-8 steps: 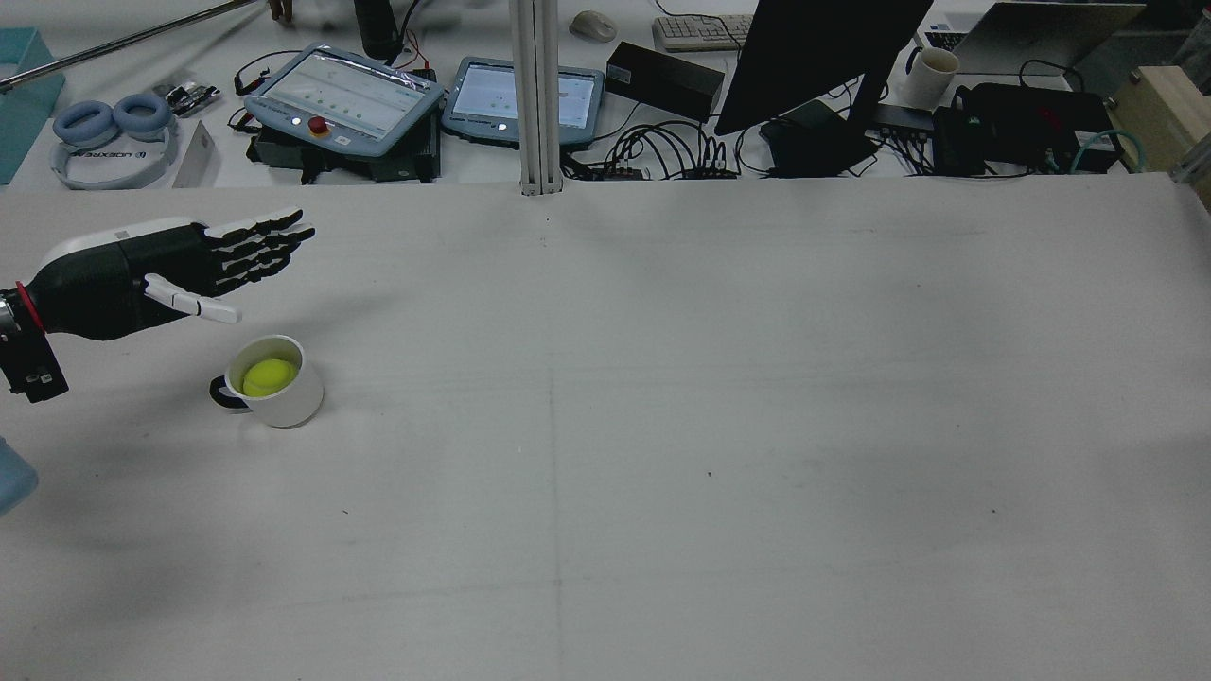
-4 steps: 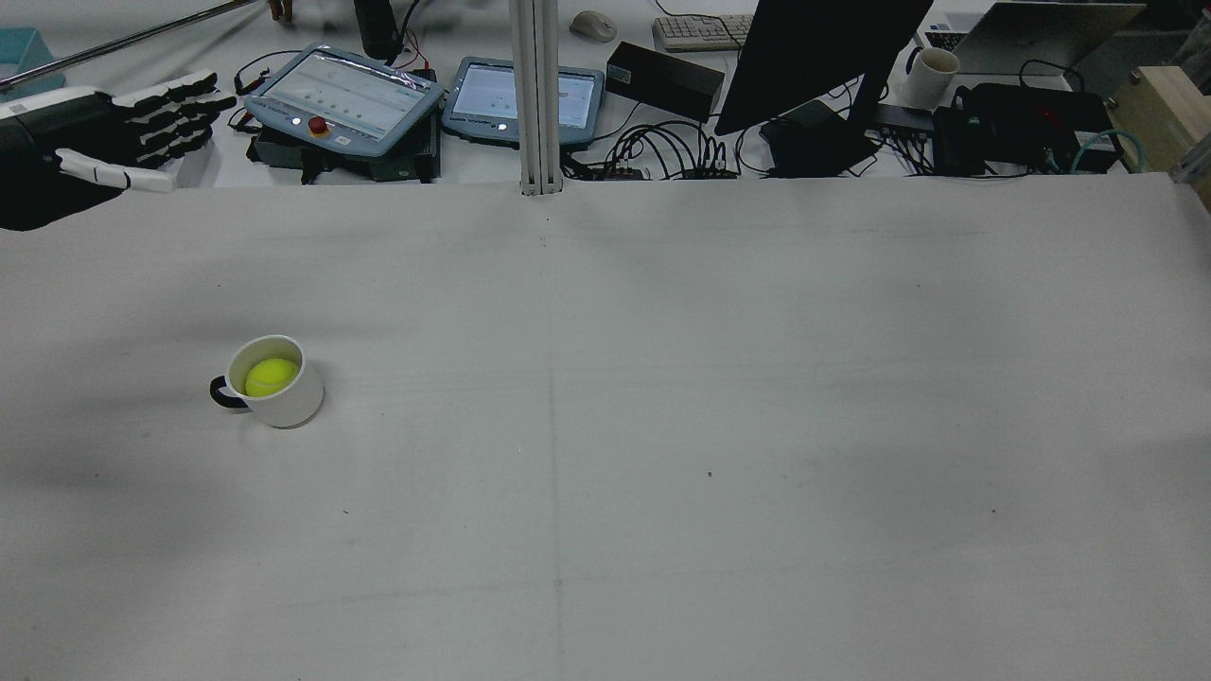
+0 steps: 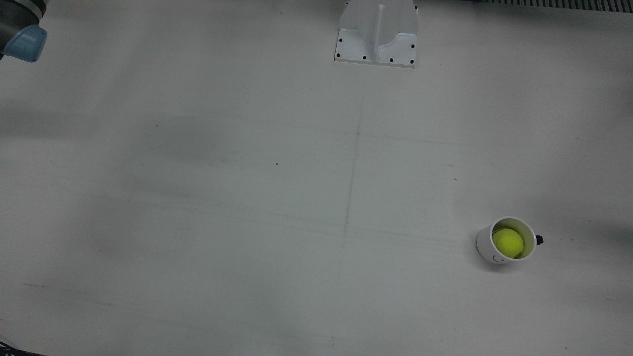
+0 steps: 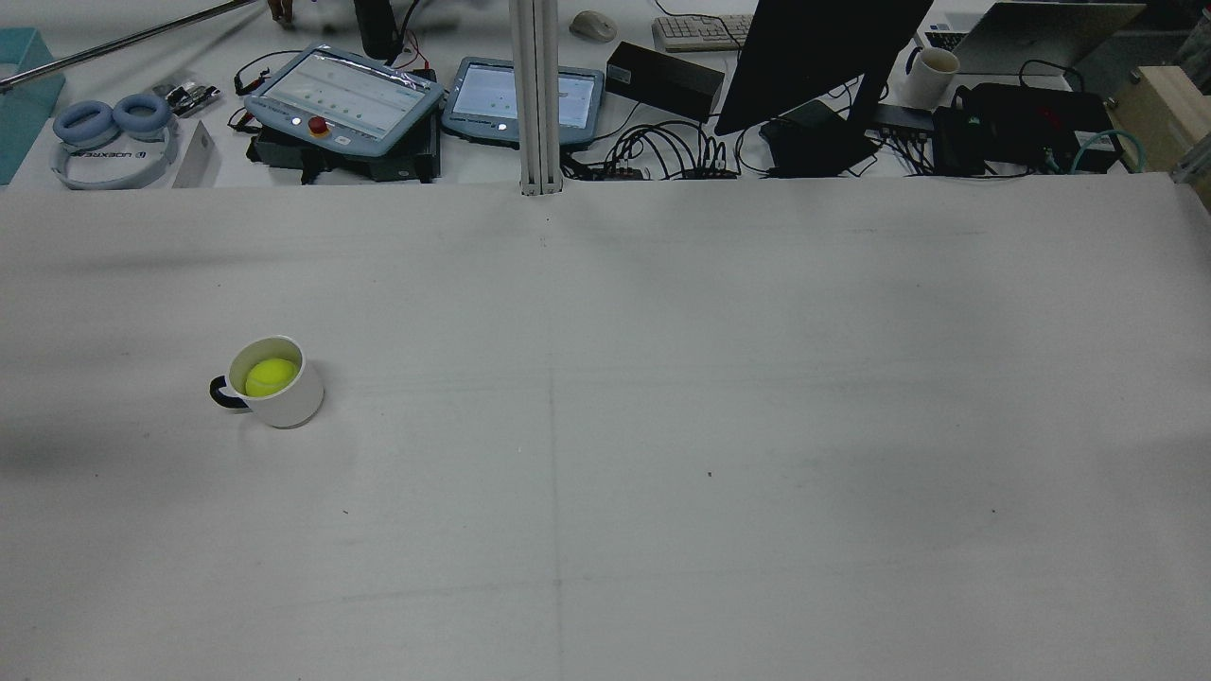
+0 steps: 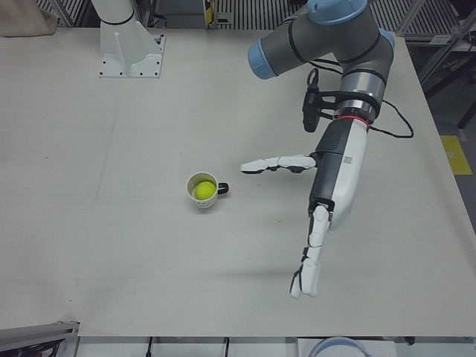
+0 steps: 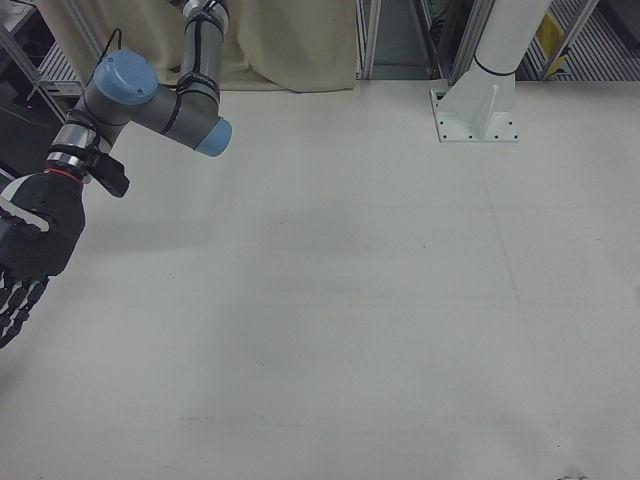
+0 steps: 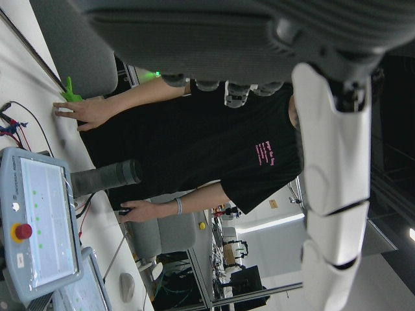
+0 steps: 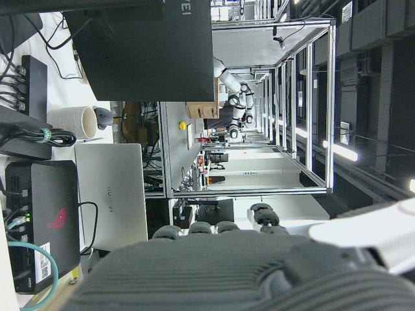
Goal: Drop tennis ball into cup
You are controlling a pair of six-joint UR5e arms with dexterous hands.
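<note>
A white cup [image 4: 284, 397] with a dark handle stands upright on the table's left part in the rear view. A yellow-green tennis ball [image 4: 271, 376] lies inside it. Cup [image 3: 487, 244] and ball [image 3: 508, 242] also show in the front view, and cup [image 5: 209, 201] and ball [image 5: 202, 190] in the left-front view. My left hand [image 5: 332, 190] is open and empty, fingers stretched out, raised above the table and apart from the cup. My right hand [image 6: 32, 250] is open and empty at the far side, fingers pointing out nearly level. Neither hand shows in the rear view.
A white arm pedestal [image 3: 377, 34] stands at the table's robot side. Beyond the far edge in the rear view are two teach pendants [image 4: 345, 95], headphones [image 4: 109, 132], a dark monitor [image 4: 814, 57] and cables. The right arm's blue-capped elbow [image 3: 22, 42] hangs over a corner.
My open left hand rose from beside the cup, moved away to the left and left the rear view. The ball and the cup have not moved.
</note>
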